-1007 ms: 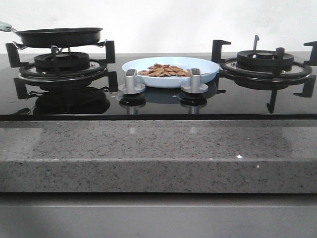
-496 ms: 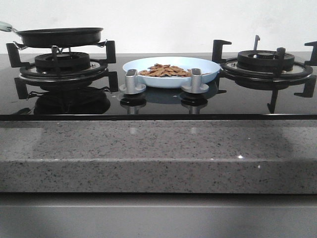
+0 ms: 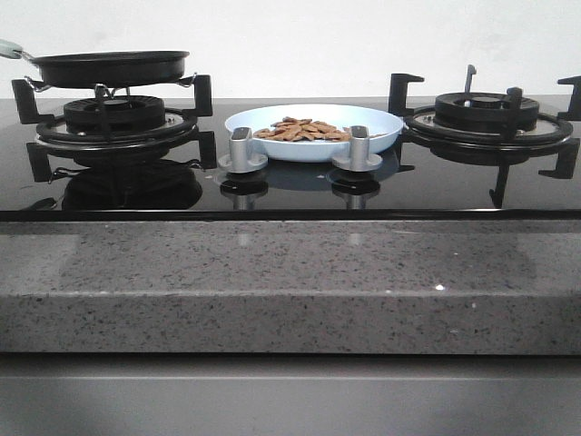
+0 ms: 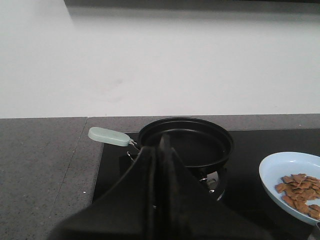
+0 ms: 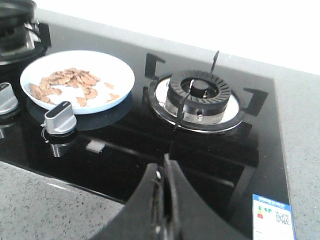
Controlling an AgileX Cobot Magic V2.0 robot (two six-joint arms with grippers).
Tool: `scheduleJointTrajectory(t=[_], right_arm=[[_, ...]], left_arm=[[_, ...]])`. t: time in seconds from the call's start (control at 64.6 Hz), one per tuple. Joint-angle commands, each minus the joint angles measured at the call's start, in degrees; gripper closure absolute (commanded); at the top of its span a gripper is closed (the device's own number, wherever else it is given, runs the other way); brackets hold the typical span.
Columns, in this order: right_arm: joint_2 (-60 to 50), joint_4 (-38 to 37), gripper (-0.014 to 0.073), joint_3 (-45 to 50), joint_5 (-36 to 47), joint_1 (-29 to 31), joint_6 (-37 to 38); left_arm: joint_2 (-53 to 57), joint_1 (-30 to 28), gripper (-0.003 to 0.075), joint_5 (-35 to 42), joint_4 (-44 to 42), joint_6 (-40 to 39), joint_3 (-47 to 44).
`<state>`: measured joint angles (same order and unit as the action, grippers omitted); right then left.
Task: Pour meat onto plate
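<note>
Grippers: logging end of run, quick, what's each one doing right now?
Left gripper: shut, holding nothing, in front of the pan.
Right gripper: shut, holding nothing, in front of the stove.
Meat is on the plate.

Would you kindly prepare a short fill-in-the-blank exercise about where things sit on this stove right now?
1. The heap of small reddish-brown meat pieces lies on the shallow round pale-blue ____.
2. The black frying pan with the pale green handle rests on the ____ burner in the front view.
3. In front of the plate stand ____ silver control knobs.
4. The fingers of the left gripper and the right gripper are ____ and hold nothing.

Missing words: plate; left; two; shut
</note>
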<state>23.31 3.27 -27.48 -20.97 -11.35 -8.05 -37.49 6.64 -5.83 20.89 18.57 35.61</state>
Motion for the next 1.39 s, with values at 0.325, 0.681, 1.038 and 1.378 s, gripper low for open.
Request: scheduleJointTrajectory(t=[0.325,0.681,1.038,1.378], right_arm=[[-7.90,0.38,0.0653,3.82,7.09,-0.08,-0.46],[-7.90,0.38,0.0653,3.82,7.09,-0.08,-0.46],[-7.90,0.38,0.0653,3.82,7.09,-0.08,-0.46],[-7.91,0.38,0.0653,3.82,7.04,-0.08,-0.46]], left_arm=[[-0.18,0.38,0.0741,3.86,0.61,-0.38,1.52],[-0.18,0.38,0.0741,3.86,0.61,-0.38,1.52],[-0.06,0.38,0.0741,7.27,-5.23,-0.90,-0.11],[10.95,2.49,0.0741,13.03,-18.74,-12.74,-15.00]])
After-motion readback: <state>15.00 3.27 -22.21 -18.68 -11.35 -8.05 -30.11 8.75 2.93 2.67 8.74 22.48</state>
